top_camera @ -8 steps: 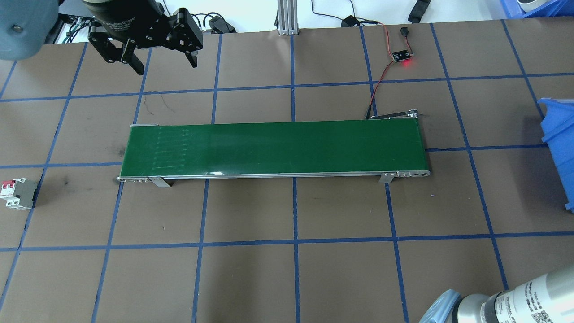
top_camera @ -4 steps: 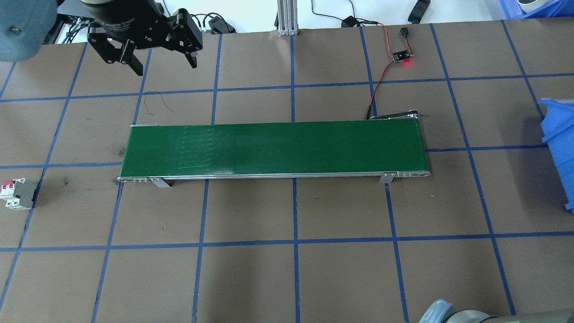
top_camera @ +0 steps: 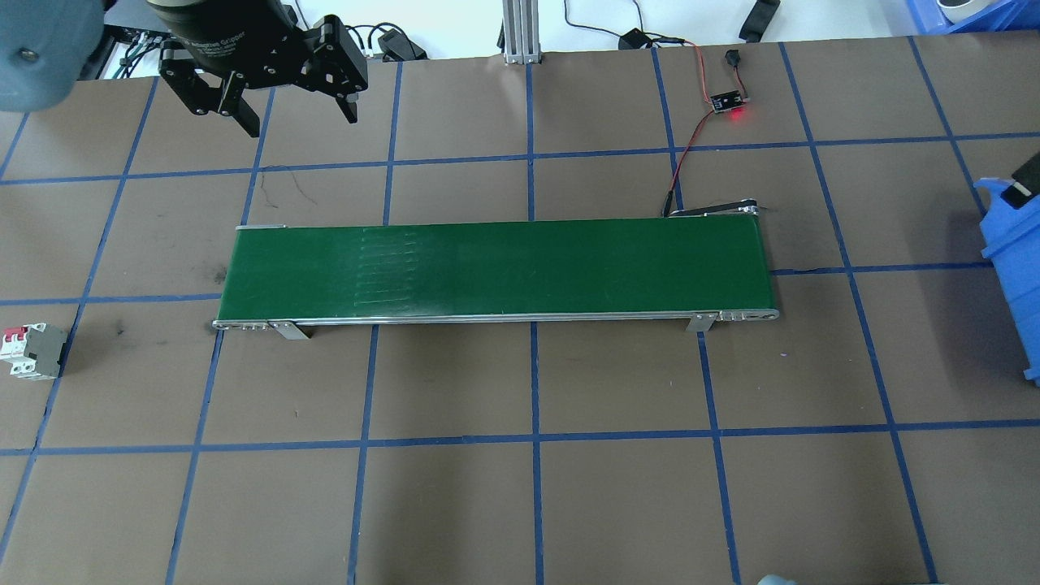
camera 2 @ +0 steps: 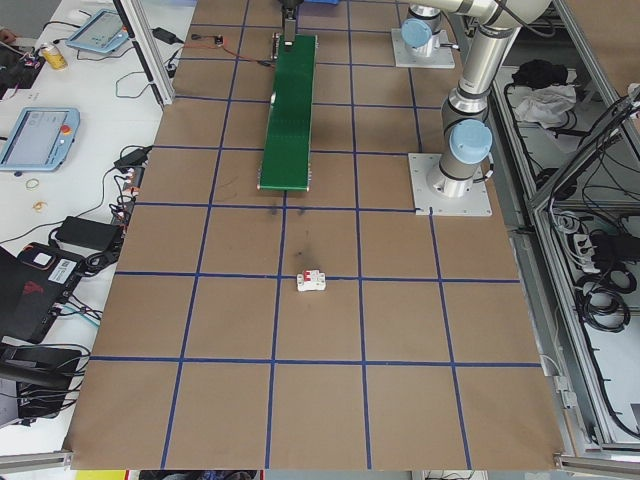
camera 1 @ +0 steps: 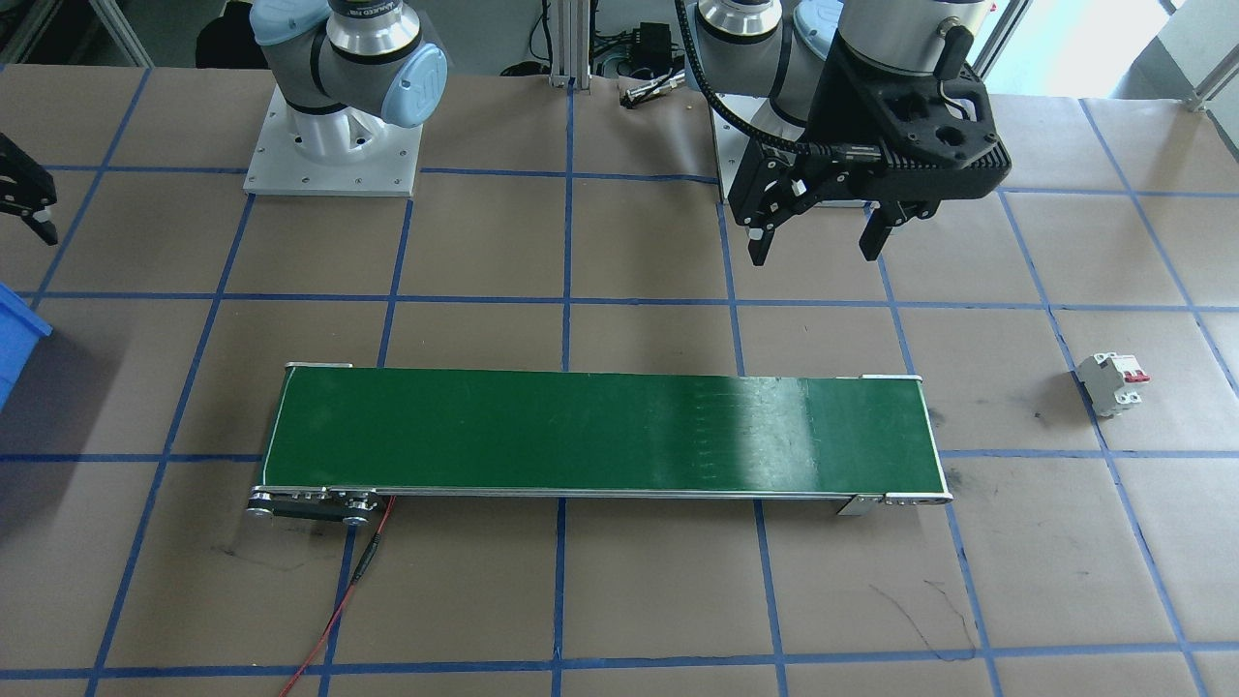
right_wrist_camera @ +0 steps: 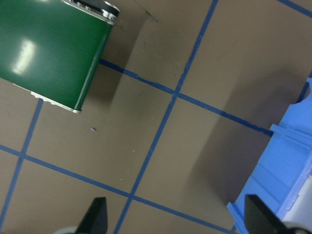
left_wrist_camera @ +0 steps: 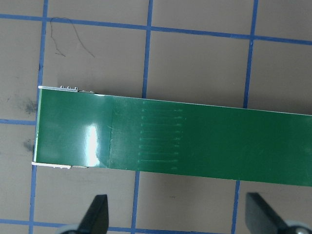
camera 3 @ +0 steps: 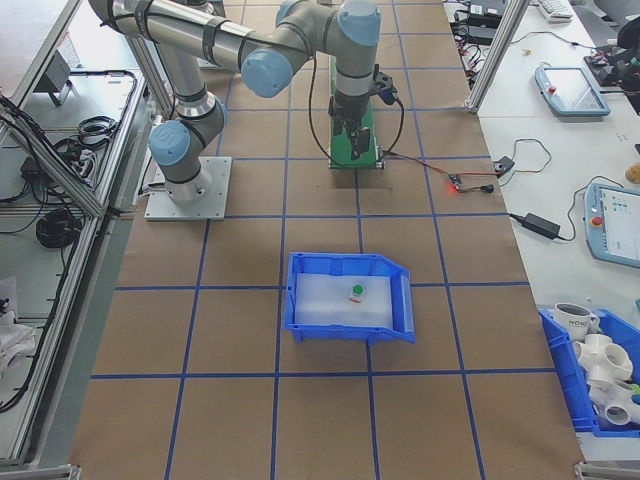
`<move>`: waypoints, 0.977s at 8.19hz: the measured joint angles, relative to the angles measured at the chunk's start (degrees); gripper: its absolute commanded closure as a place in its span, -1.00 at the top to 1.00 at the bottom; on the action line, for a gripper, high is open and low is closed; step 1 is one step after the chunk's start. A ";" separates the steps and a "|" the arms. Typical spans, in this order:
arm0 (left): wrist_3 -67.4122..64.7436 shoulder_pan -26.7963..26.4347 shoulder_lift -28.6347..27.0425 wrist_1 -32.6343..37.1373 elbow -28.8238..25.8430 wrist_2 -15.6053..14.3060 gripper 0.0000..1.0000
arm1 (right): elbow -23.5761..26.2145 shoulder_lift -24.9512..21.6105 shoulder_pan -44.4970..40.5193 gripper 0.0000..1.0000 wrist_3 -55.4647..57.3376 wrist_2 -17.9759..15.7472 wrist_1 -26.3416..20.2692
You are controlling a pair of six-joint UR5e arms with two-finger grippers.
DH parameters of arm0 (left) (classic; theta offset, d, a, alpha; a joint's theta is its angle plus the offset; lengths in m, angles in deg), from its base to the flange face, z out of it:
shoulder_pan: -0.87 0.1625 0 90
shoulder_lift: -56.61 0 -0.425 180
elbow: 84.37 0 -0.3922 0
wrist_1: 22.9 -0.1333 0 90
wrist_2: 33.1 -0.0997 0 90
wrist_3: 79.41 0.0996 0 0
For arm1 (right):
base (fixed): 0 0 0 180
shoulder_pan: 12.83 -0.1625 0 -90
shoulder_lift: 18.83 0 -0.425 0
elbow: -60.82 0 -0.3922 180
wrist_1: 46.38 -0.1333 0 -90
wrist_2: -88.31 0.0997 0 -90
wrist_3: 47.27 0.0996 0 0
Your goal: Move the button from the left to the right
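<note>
Reference view: the right-end camera, read from the frame bottom upward.

1. The button lies inside the blue bin, on the pale floor just right of the bin's centre, apart from all four walls. It appears as a small green-capped item with a light base. It is too small here to judge its long axis or whether it stands upright.

2. My right gripper hangs farther up that frame than the bin, near the green conveyor belt at its close end. The button therefore lies toward the frame bottom from these jaws. In my right wrist view the jaws stand wide and empty. Only a corner of the bin shows at lower right, and the button is not visible there.

3. My left gripper is at the far end of the belt, jaws wide, nothing between them. The right arm is clearly the nearer one to the button.

4. A white circuit breaker sits at the overhead view's left edge, untouched.

Judgement: the button is already on the right side, so the transfer appears complete.
</note>
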 measured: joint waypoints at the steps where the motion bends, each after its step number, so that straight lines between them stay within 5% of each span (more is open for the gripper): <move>1: 0.01 0.03 0.05 0.00 0.00 0.02 1.00 | -0.26 -0.93 -4.77 1.00 8.52 -0.27 -1.63; 5: 0.01 0.06 0.55 0.00 0.00 -0.02 1.00 | -1.58 -1.48 -23.46 1.00 39.75 -0.27 -3.97; 8: -0.05 0.08 0.56 0.00 0.00 -0.02 1.00 | -1.75 -0.40 -29.94 1.00 49.36 -0.22 -2.49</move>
